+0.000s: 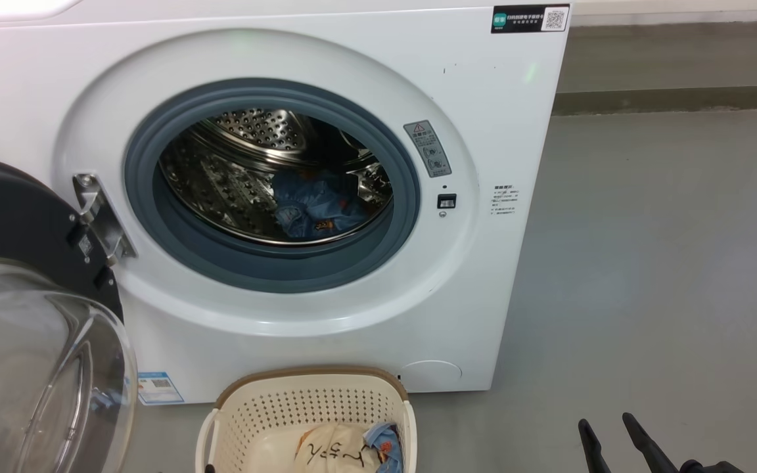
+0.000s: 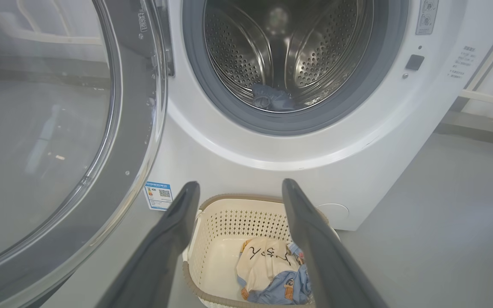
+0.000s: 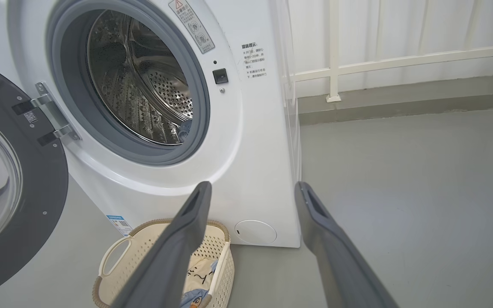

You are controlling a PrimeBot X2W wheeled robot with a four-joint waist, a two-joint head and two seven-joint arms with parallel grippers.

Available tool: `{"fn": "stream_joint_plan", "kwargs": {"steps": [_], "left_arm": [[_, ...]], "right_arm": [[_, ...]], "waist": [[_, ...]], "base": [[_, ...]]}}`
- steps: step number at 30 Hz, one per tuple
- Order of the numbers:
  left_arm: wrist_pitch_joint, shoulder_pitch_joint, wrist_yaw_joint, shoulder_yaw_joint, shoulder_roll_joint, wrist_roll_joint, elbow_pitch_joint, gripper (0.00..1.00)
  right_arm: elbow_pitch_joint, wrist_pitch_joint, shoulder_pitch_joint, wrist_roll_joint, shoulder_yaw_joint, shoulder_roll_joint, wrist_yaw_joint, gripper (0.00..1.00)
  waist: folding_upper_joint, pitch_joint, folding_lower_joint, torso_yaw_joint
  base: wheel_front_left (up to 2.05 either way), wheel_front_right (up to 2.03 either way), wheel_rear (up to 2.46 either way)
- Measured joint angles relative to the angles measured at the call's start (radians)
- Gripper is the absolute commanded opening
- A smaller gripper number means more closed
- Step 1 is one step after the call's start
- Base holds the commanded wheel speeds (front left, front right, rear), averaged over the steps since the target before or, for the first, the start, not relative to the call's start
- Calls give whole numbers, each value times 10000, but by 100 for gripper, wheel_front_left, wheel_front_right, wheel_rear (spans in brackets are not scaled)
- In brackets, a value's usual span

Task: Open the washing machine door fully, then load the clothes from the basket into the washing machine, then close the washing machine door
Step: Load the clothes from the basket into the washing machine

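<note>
Left pincer (image 2: 241,184) & right pincer (image 3: 253,185) gape wide, holding nothing, near cream perforated plastic basket (image 1: 306,401) w/ cream & blue clothes (image 1: 342,450), on grey floor (image 1: 648,263) before white washing machine (image 1: 483,131), round black door (image 1: 17,210) swung open.

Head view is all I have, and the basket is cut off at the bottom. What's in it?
Observer: A cream garment with black scribbles lies on top of blue printed cloth. The rest of the floor of the basket is bare.
Operator: And where is the left gripper pointing?
Observer: The left gripper is aimed forward, nearly level, toward the basket and the washer front, with its fingers wide open and nothing between them.
</note>
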Motion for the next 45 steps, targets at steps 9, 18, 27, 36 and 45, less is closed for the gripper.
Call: {"fn": "stream_joint_plan", "kwargs": {"steps": [9, 18, 27, 36, 45], "left_arm": [[0, -12, -4, -61, -10, 86, 199, 100], [449, -954, -249, -821, -21, 81, 997, 100], [1645, -3301, -621, -1400, -27, 261, 2148, 100], [2564, -5836, -928, -1127, 94, 8, 4963, 100], [2853, -7884, -1139, -869, 385, -148, 7643, 100]], "right_arm": [[-29, 0, -25, -2, -42, -4, 0, 100], [-56, 0, -387, -13, 100, -44, 0, 100], [-209, 0, -1668, -4, 207, -44, 0, 100], [-307, -2, -3052, 19, 458, -27, 0, 100], [-378, -2, -3845, 94, 525, 56, 0, 100]], "waist": [[0, 331, 0, -103], [0, 1123, 0, -307], [0, 2701, 3, -576], [0, 4640, 3, -1137], [1, 6229, 3, -1792]], "base": [[0, 0, 0], [0, 0, 0], [0, 0, 0], [0, 0, 0], [0, 0, 0]]}}
